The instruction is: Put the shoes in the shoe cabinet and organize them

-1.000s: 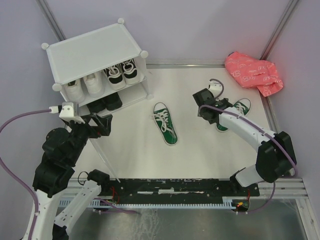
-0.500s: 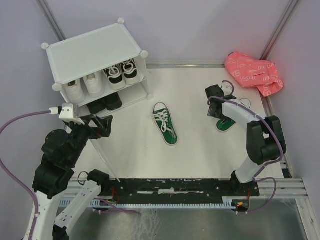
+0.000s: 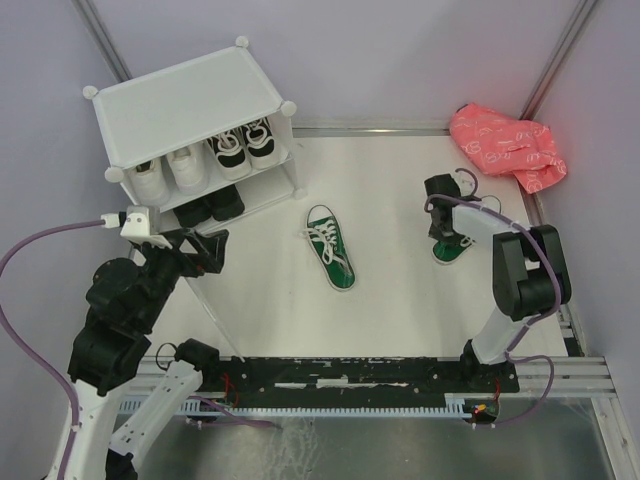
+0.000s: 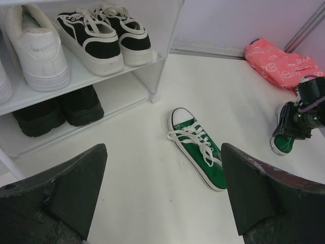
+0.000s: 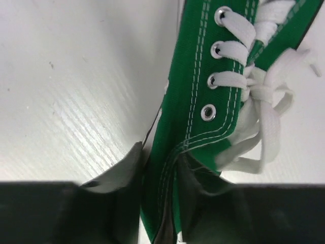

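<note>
The white shoe cabinet (image 3: 190, 100) stands at the far left, with white sneakers (image 3: 170, 172) and black sneakers with white soles (image 3: 245, 145) on its upper shelf and plain black shoes (image 3: 212, 205) below. One green sneaker (image 3: 331, 250) lies in the middle of the table. A second green sneaker (image 5: 203, 76) lies at the right. My right gripper (image 5: 162, 173) is shut on its canvas side wall, one finger inside the shoe and one outside. My left gripper (image 4: 162, 193) hangs open and holds nothing, in front of the cabinet.
A pink bag (image 3: 505, 145) lies crumpled in the far right corner. Grey walls and metal frame posts (image 3: 560, 50) close in the table. The cabinet's front leg (image 4: 155, 96) stands near the middle green sneaker (image 4: 198, 150).
My right gripper has moved right and down onto the right green sneaker, and its jaws have closed on the shoe's side. The left arm has stayed still.
</note>
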Robot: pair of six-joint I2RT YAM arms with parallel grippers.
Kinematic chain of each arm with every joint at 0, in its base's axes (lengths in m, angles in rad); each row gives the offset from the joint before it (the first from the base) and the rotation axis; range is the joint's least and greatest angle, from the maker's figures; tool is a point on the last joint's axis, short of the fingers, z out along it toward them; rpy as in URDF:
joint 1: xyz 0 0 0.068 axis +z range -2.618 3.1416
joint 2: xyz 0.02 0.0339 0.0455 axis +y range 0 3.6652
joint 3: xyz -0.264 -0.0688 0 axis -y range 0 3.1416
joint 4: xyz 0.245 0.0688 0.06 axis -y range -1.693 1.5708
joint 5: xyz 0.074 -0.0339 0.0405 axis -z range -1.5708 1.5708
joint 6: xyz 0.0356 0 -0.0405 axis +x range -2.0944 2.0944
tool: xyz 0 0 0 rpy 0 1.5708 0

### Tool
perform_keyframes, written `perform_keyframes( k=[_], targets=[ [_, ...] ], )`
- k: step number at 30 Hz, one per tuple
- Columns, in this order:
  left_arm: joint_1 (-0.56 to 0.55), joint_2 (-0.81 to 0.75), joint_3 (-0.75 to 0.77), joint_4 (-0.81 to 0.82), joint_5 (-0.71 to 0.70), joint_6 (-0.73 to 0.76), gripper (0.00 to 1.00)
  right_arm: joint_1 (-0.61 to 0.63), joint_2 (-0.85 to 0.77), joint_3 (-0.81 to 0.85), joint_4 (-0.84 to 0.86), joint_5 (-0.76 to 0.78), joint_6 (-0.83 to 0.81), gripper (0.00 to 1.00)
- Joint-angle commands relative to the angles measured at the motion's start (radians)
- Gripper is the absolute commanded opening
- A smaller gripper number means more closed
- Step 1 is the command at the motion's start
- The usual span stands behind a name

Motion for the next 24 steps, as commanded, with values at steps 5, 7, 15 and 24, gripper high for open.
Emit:
perform_keyframes(
  k=[5, 7, 15, 24],
  targets=[
    [-0.004, -0.014, -0.043, -0.084, -0.008, -0.028, 0.99, 0.062, -0.047, -0.038, 0.13, -0.191, -0.193, 0.02],
    [-0.004, -0.019, -0.045, -0.084, -0.01, -0.033, 0.99, 0.125, -0.047, -0.01, 0.132, -0.224, -0.268, 0.02],
    [-0.004, -0.035, -0.051, -0.087, -0.012, -0.048, 0.99, 0.426, -0.058, 0.078, 0.137, -0.313, -0.4, 0.02],
    [-0.004, -0.042, -0.051, -0.094, -0.02, -0.055, 0.99, 0.567, -0.02, 0.123, 0.131, -0.339, -0.496, 0.02]
  ],
)
